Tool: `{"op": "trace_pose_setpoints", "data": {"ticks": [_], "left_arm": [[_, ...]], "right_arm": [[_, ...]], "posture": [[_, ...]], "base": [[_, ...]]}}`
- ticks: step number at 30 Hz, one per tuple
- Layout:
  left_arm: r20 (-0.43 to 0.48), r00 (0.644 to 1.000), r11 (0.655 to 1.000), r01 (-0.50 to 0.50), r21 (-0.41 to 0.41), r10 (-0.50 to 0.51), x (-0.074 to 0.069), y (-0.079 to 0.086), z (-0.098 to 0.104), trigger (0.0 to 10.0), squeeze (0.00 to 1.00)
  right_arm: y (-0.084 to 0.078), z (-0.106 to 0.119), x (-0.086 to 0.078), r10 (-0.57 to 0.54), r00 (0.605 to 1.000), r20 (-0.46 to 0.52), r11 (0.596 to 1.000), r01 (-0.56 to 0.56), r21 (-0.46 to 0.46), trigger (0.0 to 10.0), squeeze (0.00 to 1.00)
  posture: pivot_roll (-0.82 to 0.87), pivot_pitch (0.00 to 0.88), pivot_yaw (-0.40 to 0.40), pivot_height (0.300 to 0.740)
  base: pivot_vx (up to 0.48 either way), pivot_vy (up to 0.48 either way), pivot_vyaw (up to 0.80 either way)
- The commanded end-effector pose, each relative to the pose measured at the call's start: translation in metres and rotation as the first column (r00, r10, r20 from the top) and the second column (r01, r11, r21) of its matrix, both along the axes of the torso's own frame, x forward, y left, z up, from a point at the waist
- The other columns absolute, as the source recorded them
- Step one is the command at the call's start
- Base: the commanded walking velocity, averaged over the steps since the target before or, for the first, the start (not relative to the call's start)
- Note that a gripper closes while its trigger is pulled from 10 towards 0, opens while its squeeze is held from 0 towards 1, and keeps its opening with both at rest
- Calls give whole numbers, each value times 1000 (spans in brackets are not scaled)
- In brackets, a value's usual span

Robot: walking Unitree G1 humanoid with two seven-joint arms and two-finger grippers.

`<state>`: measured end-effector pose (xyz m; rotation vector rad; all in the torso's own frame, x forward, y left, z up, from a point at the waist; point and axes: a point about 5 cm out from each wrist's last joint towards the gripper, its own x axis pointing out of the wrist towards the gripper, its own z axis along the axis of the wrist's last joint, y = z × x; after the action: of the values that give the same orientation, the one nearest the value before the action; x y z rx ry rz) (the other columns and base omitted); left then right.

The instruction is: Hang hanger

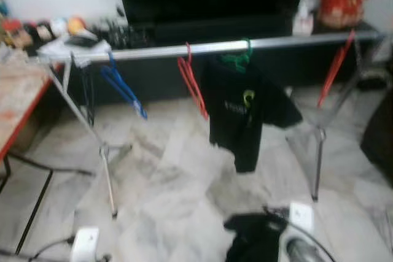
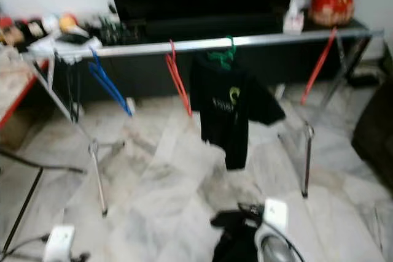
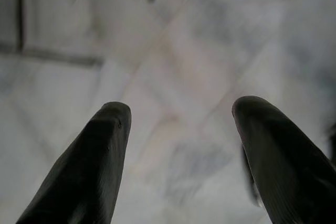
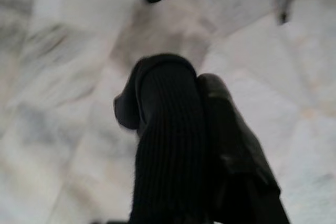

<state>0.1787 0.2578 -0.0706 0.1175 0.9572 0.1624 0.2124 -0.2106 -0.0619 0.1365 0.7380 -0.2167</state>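
While your right claw [image 4: 202,85] pinches ribbed black cloth [image 4: 168,129], your left claw [image 3: 181,111] gapes wide over marble.
Green hanger [image 1: 236,59] with black shirt [image 1: 242,111] hangs upper centre on the shiny metal rail [image 1: 153,51].

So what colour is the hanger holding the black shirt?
Green hanger, clearest in the left eye view.

We see a silver rail [image 1: 202,48] on splayed metal legs standing on the pale marble floor [image 1: 178,200]. On the rail hang a blue hanger [image 1: 123,87], a red hanger [image 1: 192,81], a green hanger [image 1: 236,59] carrying a black T-shirt [image 1: 242,111], and another red hanger [image 1: 334,69] near the right end. We see dark cloth [image 1: 255,237] low over the floor.
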Motion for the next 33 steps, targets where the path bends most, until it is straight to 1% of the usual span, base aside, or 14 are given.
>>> {"op": "trace_pose_setpoints", "data": {"ticks": [1,11,13,19,23,25,28,30,33], "left_arm": [[-42,999,1000,-12,22,13,-14,11,-3,10000,0],[-41,999,1000,-13,22,14,-13,11,-3,10000,0],[-40,999,1000,-13,22,14,-13,11,-3,10000,0],[-41,999,1000,-9,23,10,-12,11,-2,10000,0],[-39,999,1000,-9,23,10,-12,11,-2,10000,0],[-39,999,1000,-9,23,10,-12,10,-2,10000,0],[-38,999,1000,-9,23,10,-12,10,-2,10000,0],[-38,999,1000,-9,23,10,-12,10,-2,10000,0],[-38,999,1000,-9,24,10,-11,10,-2,10000,0]], "right_arm": [[8,5,10,6,999,44,1000,-7,13,10000,0],[10,5,10,14,999,45,1000,-15,10,10000,0],[10,6,11,23,998,57,1000,-23,-4,10000,0],[10,17,22,27,987,159,1000,-27,-6,10000,0],[13,18,25,70,984,163,998,-68,-20,10000,0],[15,18,25,87,982,166,996,-83,-28,10000,0],[15,17,24,76,985,155,997,-73,-21,10000,0],[15,16,23,48,987,151,999,-48,-1,10000,0],[15,16,23,62,987,151,998,-61,-6,10000,0]], "posture": [[-128,26,38,740],[-126,42,38,740],[-125,49,39,740],[-129,52,39,740],[-129,57,40,740],[-130,60,39,740],[-127,62,39,740],[-127,62,39,740],[-127,64,39,740]], "base": [[304,0,0],[297,0,0],[296,0,0],[297,0,0],[296,0,0],[296,0,709],[290,0,800],[285,0,0],[282,0,0]]}}
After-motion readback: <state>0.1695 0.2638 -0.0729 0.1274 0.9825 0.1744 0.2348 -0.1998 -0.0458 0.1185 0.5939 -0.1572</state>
